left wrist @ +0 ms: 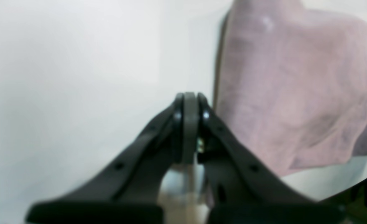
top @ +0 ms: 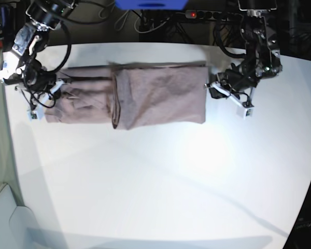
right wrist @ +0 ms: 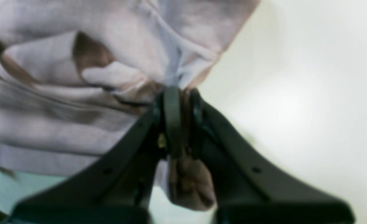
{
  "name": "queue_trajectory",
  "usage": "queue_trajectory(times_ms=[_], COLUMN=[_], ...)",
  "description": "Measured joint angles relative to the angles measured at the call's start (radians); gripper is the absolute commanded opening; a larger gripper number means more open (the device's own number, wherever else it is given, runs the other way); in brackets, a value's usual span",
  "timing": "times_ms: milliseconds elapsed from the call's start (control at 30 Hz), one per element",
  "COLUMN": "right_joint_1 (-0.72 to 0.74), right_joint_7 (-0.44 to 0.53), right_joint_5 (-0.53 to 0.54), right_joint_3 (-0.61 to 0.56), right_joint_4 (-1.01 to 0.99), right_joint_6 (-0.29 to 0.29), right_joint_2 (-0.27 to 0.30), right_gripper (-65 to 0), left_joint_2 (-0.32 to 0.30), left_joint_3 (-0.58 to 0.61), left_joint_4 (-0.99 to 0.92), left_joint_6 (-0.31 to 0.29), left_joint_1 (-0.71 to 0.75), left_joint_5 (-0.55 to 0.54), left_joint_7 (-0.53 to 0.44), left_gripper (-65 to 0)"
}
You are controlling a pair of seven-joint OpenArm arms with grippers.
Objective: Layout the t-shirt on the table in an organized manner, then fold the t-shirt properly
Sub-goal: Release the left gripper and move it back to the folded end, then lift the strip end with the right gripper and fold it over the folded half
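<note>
The mauve-pink t-shirt lies as a long folded band across the back of the white table. Its view-right half is a smooth doubled panel, and its view-left part is creased. At the band's view-left end my right gripper is shut on a bunch of the t-shirt; in the right wrist view the right gripper has cloth pinched between its pads. My left gripper sits just off the band's view-right edge. In the left wrist view, the left gripper is shut with nothing in it, beside the t-shirt.
Black cables and a power strip run along the table's back edge, beside a blue object. A pale bin-like shape stands off the table's front-left corner. Bare tabletop fills the front half.
</note>
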Motion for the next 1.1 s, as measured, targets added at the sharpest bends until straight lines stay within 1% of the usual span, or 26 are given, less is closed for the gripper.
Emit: queue_trajectory(times_ms=[67, 100, 167, 233, 300, 533, 667, 800, 867, 933, 1033, 1100], right_joint_1=[-0.008, -0.01, -0.014, -0.02, -0.023, -0.017, -0.02, -0.023, -0.026, -0.032, -0.069, -0.09], right_joint_7=[-0.011, -0.03, -0.029, -0.051, -0.076, -0.103, -0.109, -0.199, -0.23, -0.248, -0.248, -0.254], right_joint_5=[-0.019, -0.019, -0.018, -0.017, -0.018, -0.016, -0.015, -0.018, -0.019, 0.006, 0.135, 0.196], right_joint_3=[-0.015, -0.022, -0.025, -0.025, -0.025, -0.024, -0.026, -0.029, -0.056, -0.095, -0.16, -0.192], right_joint_4=[0.023, 0.039, 0.061, 0.084, 0.102, 0.15, 0.233, 0.312, 0.344, 0.383, 0.421, 0.422], right_joint_6=[0.0, 0.0, 0.0, 0.0, 0.0, 0.0, 0.0, 0.0, 0.0, 0.0, 0.0, 0.0], right_joint_2=[-0.009, -0.014, -0.027, -0.035, -0.036, -0.04, -0.078, -0.103, -0.108, -0.108, -0.105, -0.105], right_gripper=[-65.0, -65.0, -65.0, -65.0, -65.0, -65.0, -65.0, -65.0, -65.0, -65.0, -65.0, -65.0], left_joint_2=[0.0, 0.0, 0.001, 0.001, 0.0, 0.002, 0.003, 0.002, 0.003, 0.003, 0.003, 0.003], left_joint_3=[-0.002, -0.001, 0.0, 0.001, 0.001, 0.001, 0.001, 0.001, 0.001, 0.001, 0.001, 0.001], left_joint_4=[-0.017, -0.028, -0.056, -0.068, -0.077, -0.086, -0.086, -0.086, -0.086, -0.086, -0.086, -0.086], left_joint_6=[-0.003, -0.005, -0.01, -0.01, -0.011, -0.012, -0.012, -0.012, -0.012, -0.012, -0.012, -0.012], left_joint_1=[-0.007, -0.016, -0.038, -0.047, -0.048, -0.058, -0.055, -0.053, -0.052, -0.052, -0.052, -0.052], left_joint_5=[-0.009, -0.009, -0.014, -0.016, -0.027, -0.027, -0.027, -0.03, -0.03, -0.03, -0.03, -0.031], left_joint_7=[-0.006, -0.006, -0.011, -0.018, -0.026, -0.025, -0.026, -0.026, -0.027, -0.029, -0.029, -0.029], left_gripper=[-64.9, -64.9, -64.9, -64.9, -64.9, -64.9, -64.9, -64.9, -64.9, -64.9, -64.9, -64.9])
